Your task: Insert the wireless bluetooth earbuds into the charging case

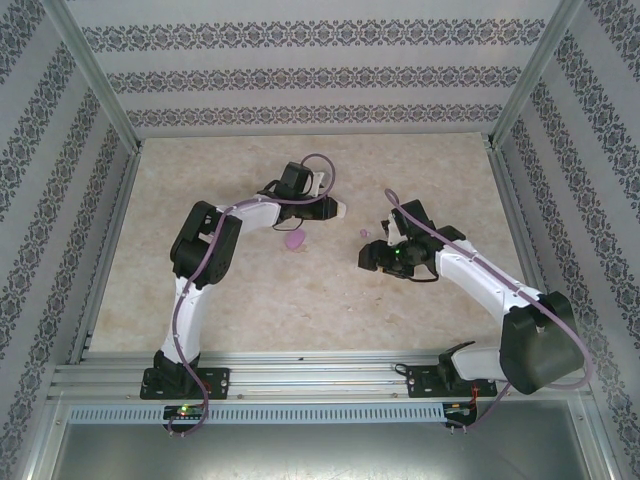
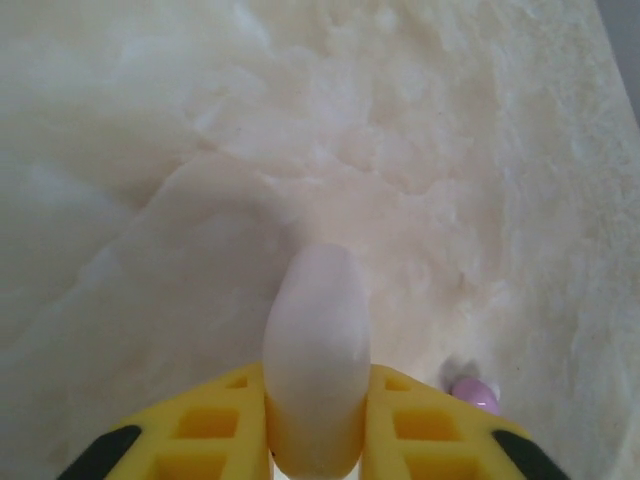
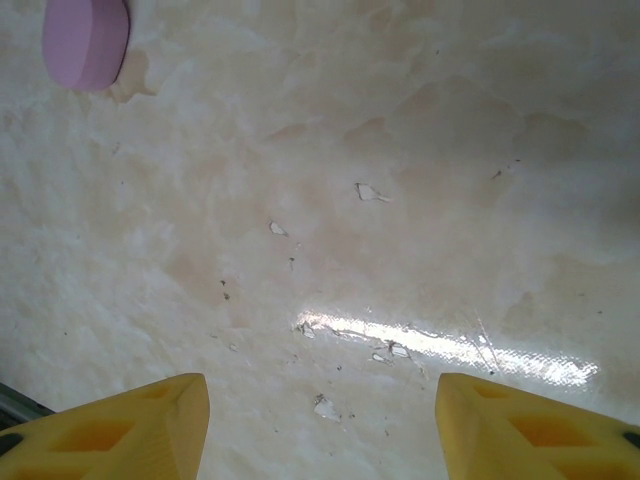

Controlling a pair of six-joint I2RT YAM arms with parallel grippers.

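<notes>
Left fingers (image 2: 215, 425): closed on whitish case (image 2: 316, 350), its rounded end poking out ahead
Right fingers (image 3: 140, 420): wide apart, nothing between them, over bare surface (image 3: 480, 150)
Pink case (image 3: 85, 40): flat on surface, mid-scene, between the two arms
Earbuds (image 3: 370, 191): tiny pink piece loose on surface between Left and Right fingers; too small to be sure

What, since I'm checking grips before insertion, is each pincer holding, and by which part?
The left pincer clamps the whitish case by its near end; right pincer holds nothing, jaws open.
</notes>
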